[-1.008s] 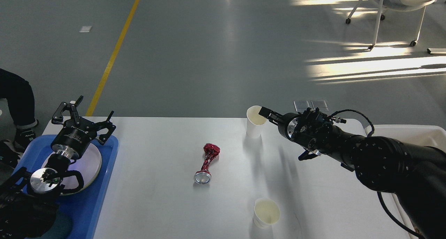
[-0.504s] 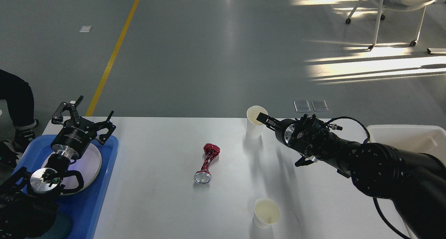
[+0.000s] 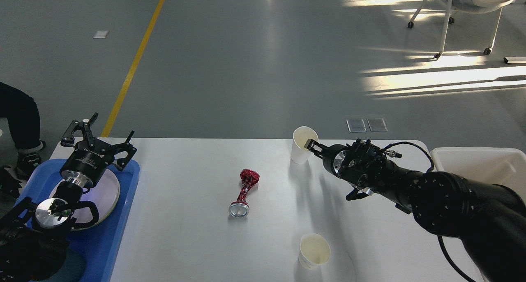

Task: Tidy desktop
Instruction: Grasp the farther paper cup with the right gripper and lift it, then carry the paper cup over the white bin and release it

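Paper cup (image 3: 303, 145) at the far desktop (image 3: 189, 216) edge is thin and crushable; my right claw (image 3: 312, 144) sits at its rim, one finger looking inside, grip state unclear. White bin (image 3: 478, 162) behind-right of the claw shows nothing inside. Left claw (image 3: 96, 134) is spread wide over the blue tray (image 3: 119, 216) holding a plate (image 3: 109, 191).

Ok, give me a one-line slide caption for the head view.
Right gripper at far paper cup's rim; crushed red can mid-desktop.

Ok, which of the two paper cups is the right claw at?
The far cup, at the desktop's back edge: the right claw sits at its rim. The near cup stands alone by the front edge.
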You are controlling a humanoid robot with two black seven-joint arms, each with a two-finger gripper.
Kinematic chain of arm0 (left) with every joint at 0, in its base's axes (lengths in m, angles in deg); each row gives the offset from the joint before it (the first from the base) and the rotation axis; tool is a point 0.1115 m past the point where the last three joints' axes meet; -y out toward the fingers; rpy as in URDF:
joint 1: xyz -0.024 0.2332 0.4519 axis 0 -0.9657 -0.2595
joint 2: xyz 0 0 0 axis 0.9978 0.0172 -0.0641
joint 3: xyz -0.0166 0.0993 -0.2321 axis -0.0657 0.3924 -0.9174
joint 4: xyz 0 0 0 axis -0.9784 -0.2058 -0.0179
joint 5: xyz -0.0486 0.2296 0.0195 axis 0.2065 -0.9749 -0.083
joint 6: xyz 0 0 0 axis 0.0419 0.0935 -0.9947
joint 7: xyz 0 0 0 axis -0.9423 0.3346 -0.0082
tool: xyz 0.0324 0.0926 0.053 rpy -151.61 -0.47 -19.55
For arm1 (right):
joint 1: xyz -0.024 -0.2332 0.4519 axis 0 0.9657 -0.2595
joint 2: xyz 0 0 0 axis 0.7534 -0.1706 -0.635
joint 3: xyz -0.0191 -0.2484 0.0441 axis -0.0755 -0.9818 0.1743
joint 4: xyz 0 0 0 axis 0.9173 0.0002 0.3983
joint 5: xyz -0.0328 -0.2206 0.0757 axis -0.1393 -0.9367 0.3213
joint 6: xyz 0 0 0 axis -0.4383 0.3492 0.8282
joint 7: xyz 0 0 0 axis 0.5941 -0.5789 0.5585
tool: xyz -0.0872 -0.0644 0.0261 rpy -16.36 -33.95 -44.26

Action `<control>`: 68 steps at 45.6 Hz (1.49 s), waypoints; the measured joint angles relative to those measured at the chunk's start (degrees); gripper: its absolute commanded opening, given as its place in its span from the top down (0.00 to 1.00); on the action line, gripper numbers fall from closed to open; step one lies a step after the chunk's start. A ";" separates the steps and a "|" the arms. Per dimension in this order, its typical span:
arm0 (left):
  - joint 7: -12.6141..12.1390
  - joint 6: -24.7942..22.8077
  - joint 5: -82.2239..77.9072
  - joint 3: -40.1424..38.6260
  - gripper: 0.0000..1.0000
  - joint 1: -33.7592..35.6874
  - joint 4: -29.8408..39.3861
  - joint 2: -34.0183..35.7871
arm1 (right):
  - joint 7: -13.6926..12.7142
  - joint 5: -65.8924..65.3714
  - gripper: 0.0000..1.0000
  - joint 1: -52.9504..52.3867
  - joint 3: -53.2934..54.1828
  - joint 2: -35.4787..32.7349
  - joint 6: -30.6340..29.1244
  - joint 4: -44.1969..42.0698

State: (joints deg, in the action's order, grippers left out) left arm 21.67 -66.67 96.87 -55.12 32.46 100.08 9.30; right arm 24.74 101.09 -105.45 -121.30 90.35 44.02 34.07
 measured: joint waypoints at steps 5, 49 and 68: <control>0.00 0.00 -0.03 0.00 0.04 0.00 0.00 0.00 | 0.00 0.10 0.82 0.10 0.12 0.00 0.09 0.00; 0.02 0.00 0.01 0.00 0.04 0.00 0.00 0.00 | 0.62 -0.88 0.96 -26.68 3.26 -18.88 -2.38 31.06; 0.01 0.00 0.02 0.00 0.04 0.00 0.00 0.00 | 0.62 -0.92 0.96 -52.59 2.31 -34.05 -13.48 45.28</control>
State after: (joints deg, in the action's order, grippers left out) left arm 21.67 -66.67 96.89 -55.12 32.46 100.08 9.30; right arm 25.36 100.17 -158.03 -118.99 56.30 30.54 79.35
